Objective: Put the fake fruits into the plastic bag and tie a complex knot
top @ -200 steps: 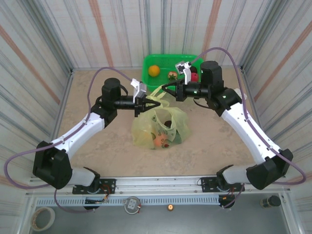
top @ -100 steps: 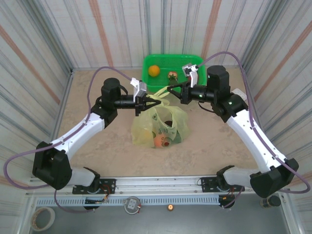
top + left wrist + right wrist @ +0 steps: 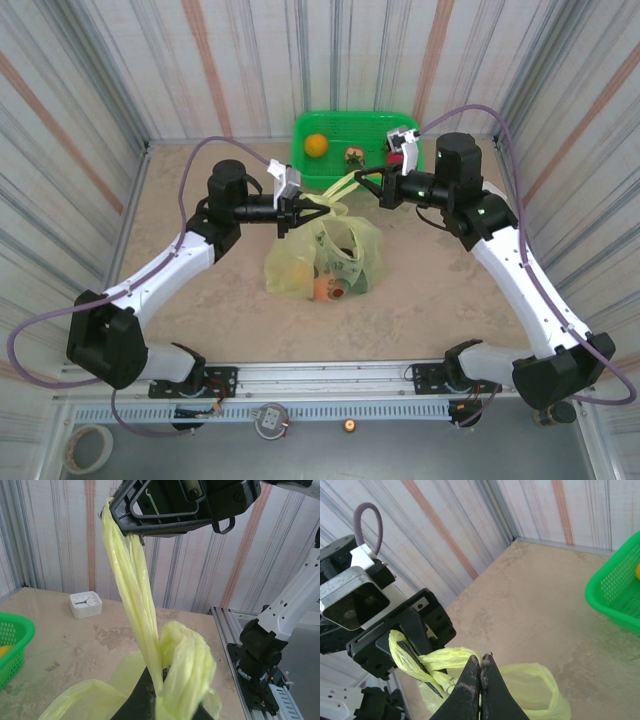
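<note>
Yellow-green plastic bag (image 3: 325,255) sits mid-table w/ fake fruits (image 3: 328,288) inside. Left gripper (image 3: 303,208) is clamped on one bag handle. Right gripper (image 3: 362,180) is pinched tight on the other strand, taut btwn them. Green basket (image 3: 345,122) stands behind, by rear wall.

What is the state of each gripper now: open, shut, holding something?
Left gripper: shut on the plastic bag, at its handles.
Right gripper: shut on a stretched handle of the same bag.

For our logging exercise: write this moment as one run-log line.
phase: knot tying | plastic bag: on table, fake fruits inside | left gripper: shut on plastic bag | right gripper: shut on plastic bag | green basket: some fruit left
</note>
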Action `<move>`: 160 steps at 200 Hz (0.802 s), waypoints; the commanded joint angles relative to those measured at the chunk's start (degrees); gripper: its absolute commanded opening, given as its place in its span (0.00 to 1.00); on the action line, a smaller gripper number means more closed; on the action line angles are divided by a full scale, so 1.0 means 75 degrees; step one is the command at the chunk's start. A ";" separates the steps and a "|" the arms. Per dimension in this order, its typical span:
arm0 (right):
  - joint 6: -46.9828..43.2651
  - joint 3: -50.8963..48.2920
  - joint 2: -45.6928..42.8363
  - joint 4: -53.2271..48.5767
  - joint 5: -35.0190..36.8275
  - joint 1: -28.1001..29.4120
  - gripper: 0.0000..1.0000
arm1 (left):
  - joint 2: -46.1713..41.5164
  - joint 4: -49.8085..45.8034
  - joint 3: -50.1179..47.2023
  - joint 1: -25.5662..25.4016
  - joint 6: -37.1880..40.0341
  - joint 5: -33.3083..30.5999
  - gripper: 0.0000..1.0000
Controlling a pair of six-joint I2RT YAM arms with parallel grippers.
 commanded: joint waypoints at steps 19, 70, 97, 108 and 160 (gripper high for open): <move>-0.0025 0.0466 -0.0315 0.0517 0.0612 -0.0328 0.00 | -0.0073 -0.0302 -0.0123 0.0183 -0.0175 0.0214 0.00; -0.1482 -0.1549 -0.1803 0.1024 0.1405 0.1375 0.00 | 0.0118 0.0224 -0.0189 0.0333 -0.0769 -0.0046 0.00; -0.1670 -0.2848 -0.2389 0.1820 0.1637 0.2163 0.00 | 0.0108 0.0212 -0.0201 0.0380 -0.0769 -0.0201 0.00; -0.1617 -0.3294 -0.2356 0.2230 0.1647 0.2317 0.00 | 0.0084 0.0260 -0.0220 0.0386 -0.0802 -0.0252 0.00; -0.1799 -0.3634 -0.0503 0.3567 0.1965 0.2794 0.00 | 0.0001 0.0472 -0.0299 0.0386 -0.0989 -0.0236 0.00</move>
